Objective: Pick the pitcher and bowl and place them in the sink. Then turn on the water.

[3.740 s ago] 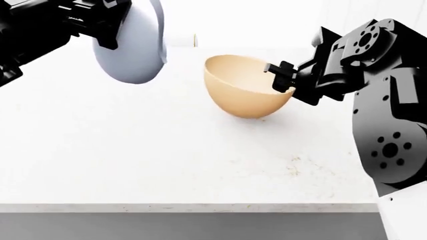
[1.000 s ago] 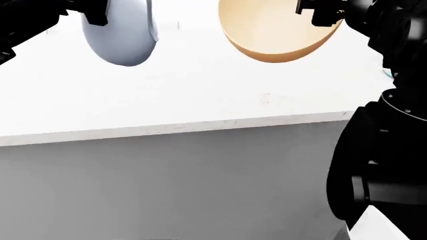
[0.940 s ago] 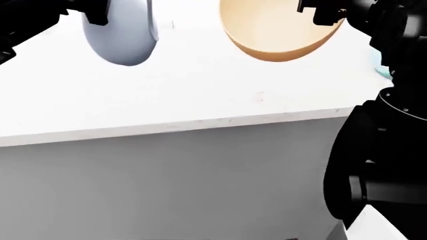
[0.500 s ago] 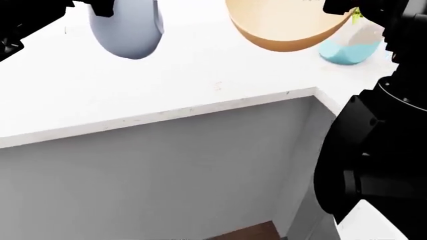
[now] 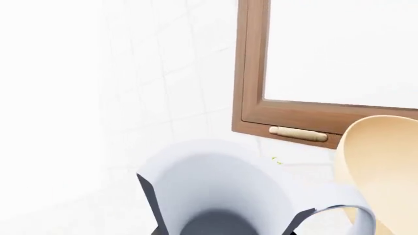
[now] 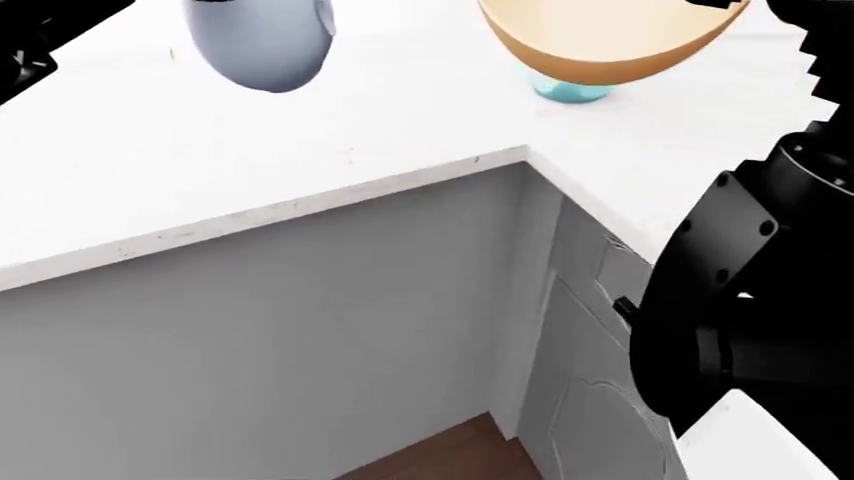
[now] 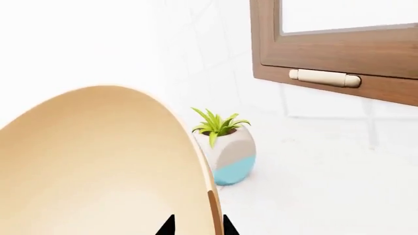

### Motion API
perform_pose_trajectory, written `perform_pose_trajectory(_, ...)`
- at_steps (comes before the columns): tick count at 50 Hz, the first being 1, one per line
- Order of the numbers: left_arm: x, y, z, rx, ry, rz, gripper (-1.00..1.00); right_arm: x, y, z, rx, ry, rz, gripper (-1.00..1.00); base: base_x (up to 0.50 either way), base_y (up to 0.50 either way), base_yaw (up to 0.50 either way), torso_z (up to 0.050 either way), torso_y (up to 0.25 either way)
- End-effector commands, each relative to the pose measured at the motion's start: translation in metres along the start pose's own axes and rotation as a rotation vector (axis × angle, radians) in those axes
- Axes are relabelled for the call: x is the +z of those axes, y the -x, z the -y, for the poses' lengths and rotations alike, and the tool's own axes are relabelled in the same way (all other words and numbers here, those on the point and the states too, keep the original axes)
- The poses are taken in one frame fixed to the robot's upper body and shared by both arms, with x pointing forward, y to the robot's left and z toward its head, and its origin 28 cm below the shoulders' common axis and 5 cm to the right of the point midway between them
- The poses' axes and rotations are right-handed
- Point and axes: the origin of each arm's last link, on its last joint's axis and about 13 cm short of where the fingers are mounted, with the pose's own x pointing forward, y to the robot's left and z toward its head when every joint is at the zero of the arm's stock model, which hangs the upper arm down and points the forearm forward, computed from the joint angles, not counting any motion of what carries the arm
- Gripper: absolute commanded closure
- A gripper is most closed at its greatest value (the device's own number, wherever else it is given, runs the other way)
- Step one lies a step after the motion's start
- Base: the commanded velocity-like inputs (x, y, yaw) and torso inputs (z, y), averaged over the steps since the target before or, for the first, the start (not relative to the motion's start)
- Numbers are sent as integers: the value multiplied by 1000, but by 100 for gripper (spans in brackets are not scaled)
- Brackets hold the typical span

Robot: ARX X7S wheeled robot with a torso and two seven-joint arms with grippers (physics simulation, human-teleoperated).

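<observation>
The pale bluish-white pitcher (image 6: 260,45) hangs above the white counter at the head view's top left, carried by my left arm (image 6: 34,35). The left wrist view looks into its flared mouth (image 5: 219,191), with the left gripper (image 5: 225,232) barely showing at the frame's edge, shut on it. The tan bowl (image 6: 601,45) hangs tilted at the top right. In the right wrist view my right gripper (image 7: 196,226) is shut on the bowl's rim (image 7: 212,196), one black fingertip on each side. The sink and the water are out of view.
The white counter (image 6: 267,160) has an inner corner (image 6: 525,152) above grey cabinets (image 6: 334,320) and a strip of brown floor. A white-and-teal plant pot (image 7: 225,152) stands by the tiled wall. A brown window frame (image 7: 326,49) with a cream handle sits above.
The head view has swung right: the counter's corner, cabinet side and floor have come into sight. The plant pot is now partly hidden behind the bowl. Both held things keep their places.
</observation>
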Motion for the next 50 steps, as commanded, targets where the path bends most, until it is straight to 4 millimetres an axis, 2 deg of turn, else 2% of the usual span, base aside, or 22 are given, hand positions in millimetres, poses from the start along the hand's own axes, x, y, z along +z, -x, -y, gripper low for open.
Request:
perform_pose_trajectory(1,6,-2,-1,4,13,34,100,3,5,4,6,-4,11,100,-231,106,-500,0,0)
perform_pose_trajectory(30,7,-3,-1,24,36,66,100,-3,-6,-6,26,-47,16,100,-164,93,-500,0,0)
perform_pose_trajectory(50,11,-5,-2,72,55,89,100,-8,-13,-26,81,-72,16,100,-116,93,-500,1,1)
